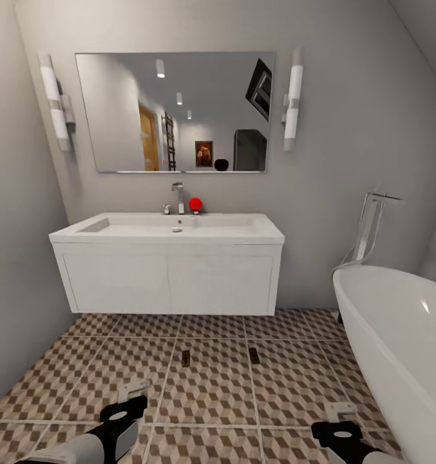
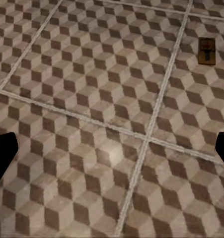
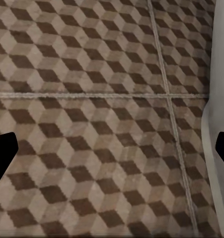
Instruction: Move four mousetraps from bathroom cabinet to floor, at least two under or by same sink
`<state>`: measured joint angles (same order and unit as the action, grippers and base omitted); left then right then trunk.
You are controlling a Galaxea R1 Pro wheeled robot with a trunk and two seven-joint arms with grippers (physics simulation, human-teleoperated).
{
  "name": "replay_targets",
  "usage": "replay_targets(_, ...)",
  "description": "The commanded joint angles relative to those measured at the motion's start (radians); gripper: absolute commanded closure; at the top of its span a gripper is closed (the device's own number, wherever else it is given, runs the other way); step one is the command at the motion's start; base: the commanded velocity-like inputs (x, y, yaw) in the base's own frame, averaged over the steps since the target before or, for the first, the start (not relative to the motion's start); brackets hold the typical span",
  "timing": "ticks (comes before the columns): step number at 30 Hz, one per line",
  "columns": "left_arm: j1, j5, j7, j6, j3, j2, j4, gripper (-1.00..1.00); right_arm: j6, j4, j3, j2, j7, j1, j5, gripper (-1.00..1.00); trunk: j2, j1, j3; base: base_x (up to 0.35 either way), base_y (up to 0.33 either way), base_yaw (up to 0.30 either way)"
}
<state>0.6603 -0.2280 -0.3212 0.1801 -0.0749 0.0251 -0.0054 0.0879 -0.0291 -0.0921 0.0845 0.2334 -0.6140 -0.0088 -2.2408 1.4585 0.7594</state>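
- Grey bathroom walls close in a small room, with a wide mirror [image 1: 174, 113] hung between two tube wall lights above the sink [image 1: 169, 227]
- Sink: a white shallow rectangular basin on a white wall-hung vanity [image 1: 169, 280], with a chrome tap [image 1: 178, 196] at the back and a small red ball [image 1: 195, 204] just beside the tap
- To the right a white bathtub [image 1: 398, 341] curves into view, a tall chrome floor-standing faucet [image 1: 371, 225] behind it
- Bathroom floor [image 1: 218, 386]: large tiles printed with brown, beige and cream cubes, light grout lines between
- Two mousetraps lie flat on the tiles in front of the vanity, apart from each other: one mousetrap [image 1: 185, 359] toward the left, the other mousetrap [image 1: 254, 355] toward the right
- In the left wrist view one trap [image 2: 206, 50] shows as a brown board with dark metal parts, near a grout line
- Left gripper [image 1: 132, 398] hangs low over the floor, fingers spread wide with nothing between them; its dark fingertips [image 2: 3, 151] frame bare tile
- Right gripper [image 1: 339, 420] is also low, near the tub's side, fingers parted and holding nothing; its wrist view shows tile and the tub's white wall [image 3: 218, 124]
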Motion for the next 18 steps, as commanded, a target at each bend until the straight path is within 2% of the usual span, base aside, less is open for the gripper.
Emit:
replay_targets(1, -0.006, -0.009, -0.002, 0.003, -0.008, 0.000, 0.001, -1.00, 0.004, -0.003, -0.008, 0.000, 0.003, 0.000, -0.001, -1.00, 0.007, -0.004, -0.002, 0.000, 0.000, 0.000)
replay_targets(6, -0.040, -0.008, 0.000, -0.004, -0.008, -0.002, 0.001, -1.00, 0.004, -0.003, -0.008, 0.000, 0.002, 0.005, -0.002, -1.00, 0.042, -0.023, -0.018, 0.000, 0.000, 0.000)
replay_targets(18, -0.150, -0.008, 0.005, -0.020, -0.009, -0.002, 0.001, -1.00, 0.005, -0.003, -0.008, 0.000, -0.004, 0.081, 0.001, -1.00, 0.126, -0.069, -0.055, 0.000, 0.000, 0.000)
